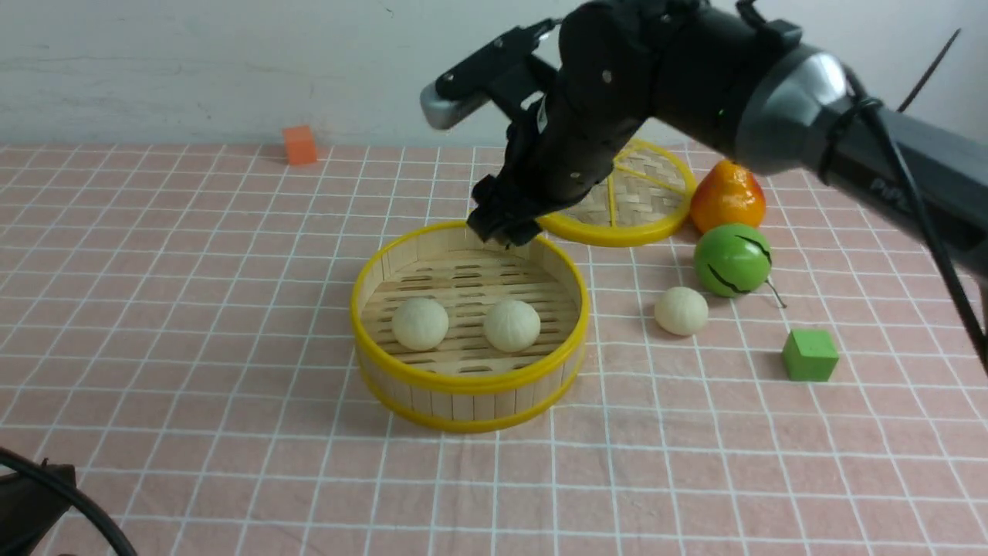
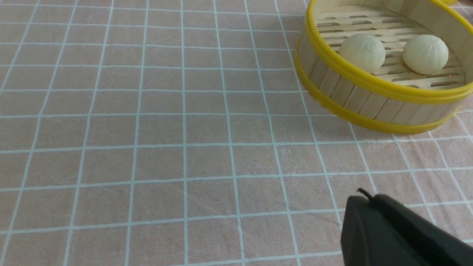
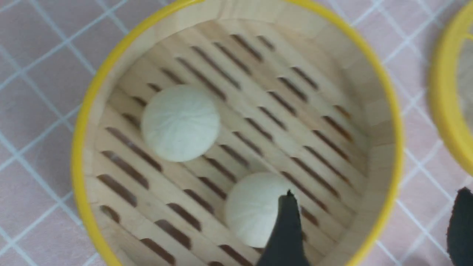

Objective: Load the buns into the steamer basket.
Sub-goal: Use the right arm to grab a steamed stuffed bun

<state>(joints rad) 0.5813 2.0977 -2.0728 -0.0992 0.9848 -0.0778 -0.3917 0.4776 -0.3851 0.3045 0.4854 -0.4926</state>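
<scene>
Hovering above far rim of steamer basket (image 1: 463, 382), right tool (image 1: 503, 230) angled down, released, empty.

I see the lid (image 1: 648, 193) just right of my right gripper (image 1: 502, 230), the orange fruit (image 1: 728, 198) and green ball (image 1: 732, 259) farther right, a green cube (image 1: 809, 355) nearer me, and an orange cube (image 1: 299, 144) far left.
</scene>
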